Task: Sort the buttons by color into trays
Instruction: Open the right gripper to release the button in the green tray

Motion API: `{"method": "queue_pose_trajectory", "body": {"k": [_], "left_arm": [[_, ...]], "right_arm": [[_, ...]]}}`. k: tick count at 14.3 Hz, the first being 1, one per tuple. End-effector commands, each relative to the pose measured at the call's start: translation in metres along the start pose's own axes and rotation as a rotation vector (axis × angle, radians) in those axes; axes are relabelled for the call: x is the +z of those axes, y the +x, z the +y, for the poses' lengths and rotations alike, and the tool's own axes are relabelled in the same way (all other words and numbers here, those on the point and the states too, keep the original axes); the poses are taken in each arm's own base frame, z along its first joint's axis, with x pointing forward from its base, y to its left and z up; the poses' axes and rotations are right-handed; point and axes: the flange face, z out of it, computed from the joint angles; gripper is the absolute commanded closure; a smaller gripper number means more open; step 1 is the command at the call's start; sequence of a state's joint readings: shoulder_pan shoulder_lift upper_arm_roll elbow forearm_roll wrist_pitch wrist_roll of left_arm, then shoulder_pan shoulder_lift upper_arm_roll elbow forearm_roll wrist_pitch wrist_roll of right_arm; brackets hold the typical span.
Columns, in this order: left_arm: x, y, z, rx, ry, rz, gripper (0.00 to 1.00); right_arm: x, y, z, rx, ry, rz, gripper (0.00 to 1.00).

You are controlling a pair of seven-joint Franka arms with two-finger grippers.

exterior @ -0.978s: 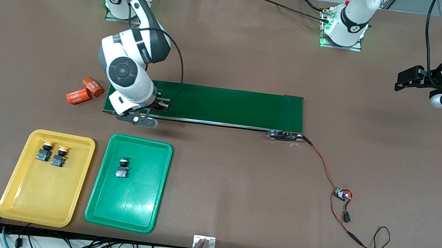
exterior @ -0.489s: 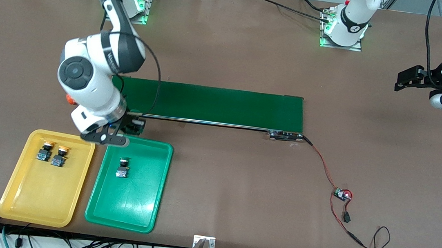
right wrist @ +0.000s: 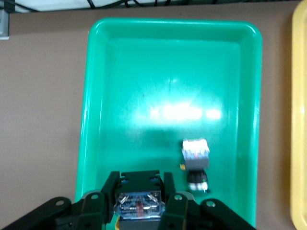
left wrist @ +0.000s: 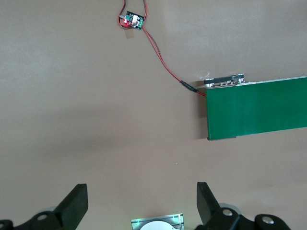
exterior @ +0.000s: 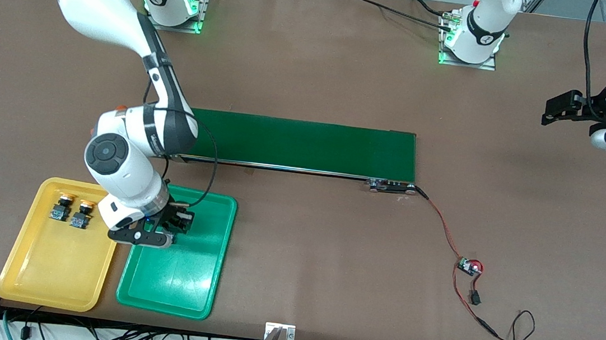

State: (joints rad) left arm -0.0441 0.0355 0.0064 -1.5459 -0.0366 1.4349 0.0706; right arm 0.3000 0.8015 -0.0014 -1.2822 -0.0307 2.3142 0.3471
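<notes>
Now right gripper carried button over green tray.

the right arm reaches from its base at about eleven o'clock on the table down toward seven o'clock, wrist bent so the black two-finger right end effector points down over the green tray, its fingers clamped on a button with a bluish-grey base. the left arm waits at three o'clock, its black left end effector spread wide, holding nothing.

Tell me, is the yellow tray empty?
No, two yellow-capped buttons sit side by side in the yellow tray.
</notes>
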Motion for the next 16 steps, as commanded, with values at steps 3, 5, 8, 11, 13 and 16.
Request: {"method": "queue_pose_trajectory", "body": {"k": [3,5,8,11,13,16], "left_arm": [[-0.004,0.002,-0.003,0.014,-0.002,0.004,0.00],[-0.005,0.002,-0.001,0.016,0.000,0.007,0.00],[-0.005,0.002,-0.002,0.015,-0.002,0.007,0.00],[-0.004,0.003,0.000,0.018,-0.001,0.005,0.00],[-0.003,0.004,0.001,0.020,-0.001,0.005,0.00],[-0.003,0.004,0.000,0.020,-0.001,0.005,0.00]], "right_arm": [[0.053,0.001,-0.004,-0.027,0.010,0.090,0.65],[0.067,-0.003,-0.005,-0.028,0.013,0.093,0.65],[0.072,-0.007,-0.010,-0.032,0.014,0.086,0.51],[0.070,-0.007,-0.011,-0.035,0.019,0.096,0.09],[0.063,-0.007,-0.016,-0.041,0.026,0.097,0.00],[0.024,-0.005,-0.008,-0.030,0.030,0.106,0.00]]}}
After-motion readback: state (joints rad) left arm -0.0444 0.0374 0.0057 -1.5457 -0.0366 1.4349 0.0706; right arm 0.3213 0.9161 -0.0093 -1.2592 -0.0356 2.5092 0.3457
